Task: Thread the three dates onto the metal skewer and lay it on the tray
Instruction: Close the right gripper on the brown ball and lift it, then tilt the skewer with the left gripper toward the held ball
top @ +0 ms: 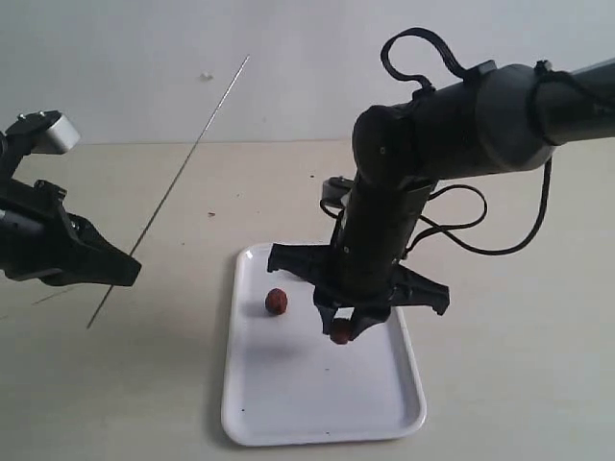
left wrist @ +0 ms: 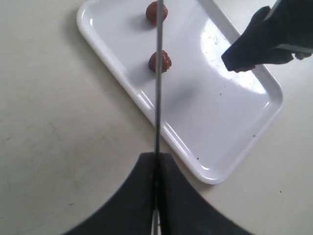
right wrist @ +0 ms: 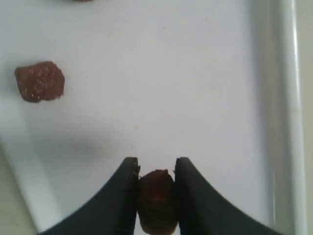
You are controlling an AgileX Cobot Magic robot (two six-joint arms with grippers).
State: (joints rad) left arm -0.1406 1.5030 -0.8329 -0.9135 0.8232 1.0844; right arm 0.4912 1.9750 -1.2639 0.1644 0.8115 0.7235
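Note:
My left gripper (top: 130, 272) is shut on the metal skewer (top: 183, 168), a thin grey rod that slants up and away over the table left of the tray. In the left wrist view the skewer (left wrist: 158, 98) runs out from between the shut fingertips of the gripper (left wrist: 157, 155). My right gripper (top: 343, 331) points down over the white tray (top: 307, 394), shut on one dark reddish date (right wrist: 156, 200). A second date (top: 277, 301) lies on the tray's left part. The left wrist view shows two loose dates (left wrist: 160, 61) (left wrist: 156, 12) on the tray (left wrist: 215, 127).
The tray lies on a pale beige table (top: 500, 384) in front of a white wall. The right arm's black body and cable (top: 452, 221) stand over the tray's far half and hide part of it.

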